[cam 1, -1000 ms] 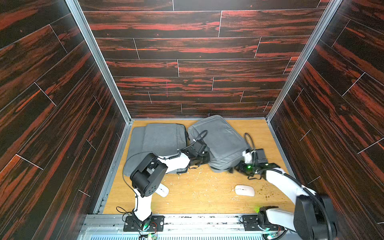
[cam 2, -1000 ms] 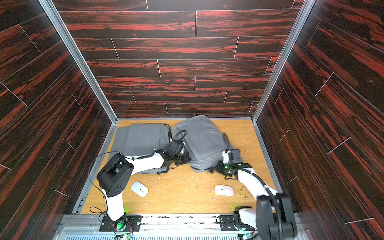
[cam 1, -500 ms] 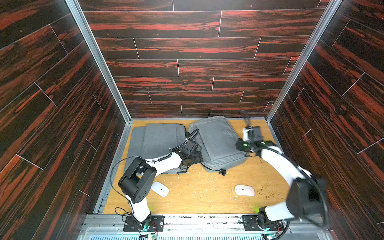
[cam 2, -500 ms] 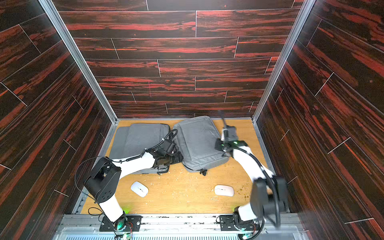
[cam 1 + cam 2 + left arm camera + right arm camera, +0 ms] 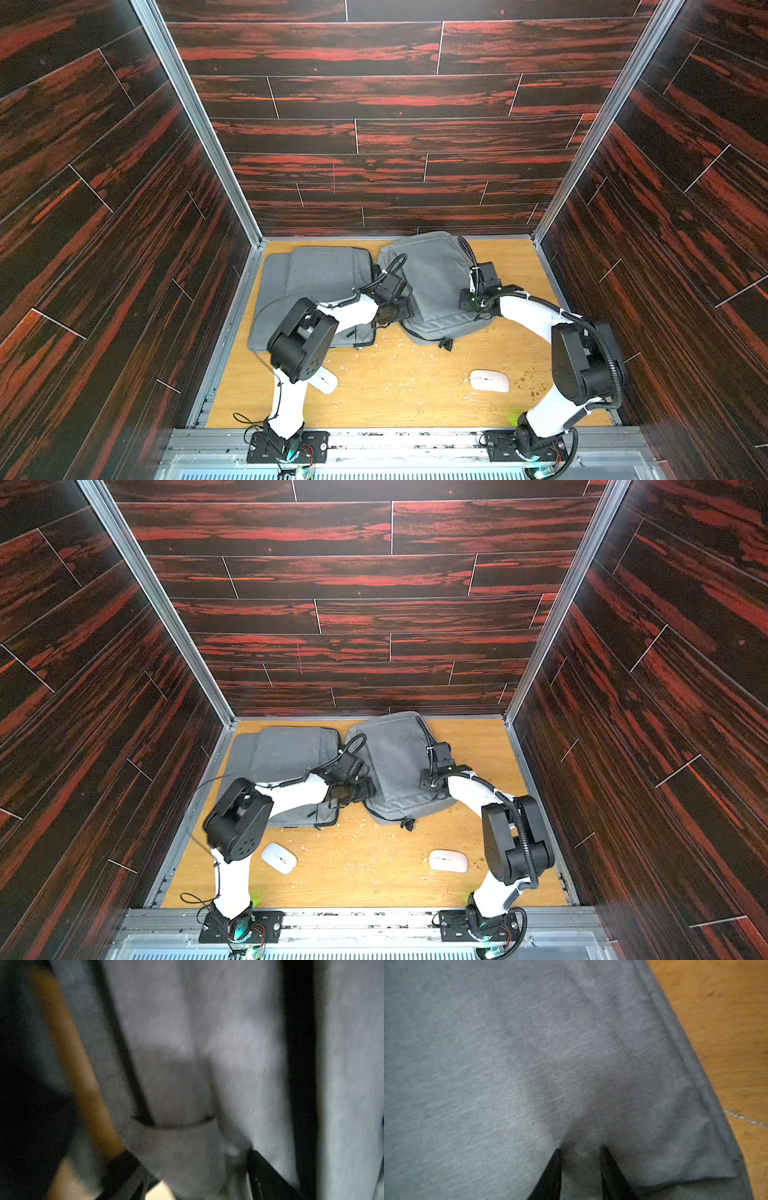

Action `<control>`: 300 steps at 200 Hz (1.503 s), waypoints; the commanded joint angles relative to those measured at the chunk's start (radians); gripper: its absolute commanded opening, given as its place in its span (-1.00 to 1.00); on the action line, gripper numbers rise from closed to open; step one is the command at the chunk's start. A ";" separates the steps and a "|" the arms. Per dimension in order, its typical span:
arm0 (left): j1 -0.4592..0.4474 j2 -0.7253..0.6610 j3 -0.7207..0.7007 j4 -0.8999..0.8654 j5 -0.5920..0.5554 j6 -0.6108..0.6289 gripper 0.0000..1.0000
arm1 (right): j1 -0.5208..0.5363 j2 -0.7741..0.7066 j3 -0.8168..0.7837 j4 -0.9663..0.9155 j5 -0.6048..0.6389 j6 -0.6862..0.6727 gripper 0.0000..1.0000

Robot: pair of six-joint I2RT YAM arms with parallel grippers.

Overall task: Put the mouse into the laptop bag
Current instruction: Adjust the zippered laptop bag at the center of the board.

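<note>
With the right gripper part open at the grey fabric laptop bag, the wide-open, empty left gripper should straddle its edge squarely.

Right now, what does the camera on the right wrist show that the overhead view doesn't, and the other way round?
Only the right wrist view: close up, the weave and stitched edge of the right grey bag, with the right hand at the cloth, fingertips a little apart. Only a top view: two white mice, the left mouse and the right mouse, both lying outside the bags, and the left grey bag. Both: the right grey bag and the wooden table it lies on.
</note>
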 commanded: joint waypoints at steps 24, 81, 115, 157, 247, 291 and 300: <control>-0.087 0.174 0.214 -0.025 0.071 0.004 0.52 | -0.117 -0.057 -0.202 -0.073 -0.017 0.099 -0.31; -0.160 0.308 0.428 -0.067 0.115 0.011 0.52 | -0.305 -0.147 -0.299 -0.036 -0.123 0.133 -0.28; -0.185 0.415 0.614 -0.133 0.145 0.023 0.52 | -0.356 -0.194 -0.307 -0.051 -0.136 0.136 -0.29; -0.199 0.579 0.914 -0.255 0.153 0.041 0.52 | -0.385 -0.266 -0.354 -0.046 -0.130 0.154 -0.31; -0.216 0.462 0.716 -0.127 0.181 -0.016 0.53 | -0.433 -0.260 -0.145 -0.129 -0.129 0.094 -0.33; -0.258 0.522 0.848 -0.148 0.192 -0.026 0.54 | -0.433 -0.359 -0.117 -0.139 -0.232 0.087 -0.35; -0.264 0.543 0.895 -0.181 0.184 -0.020 0.54 | -0.433 -0.394 -0.119 -0.143 -0.259 0.089 -0.34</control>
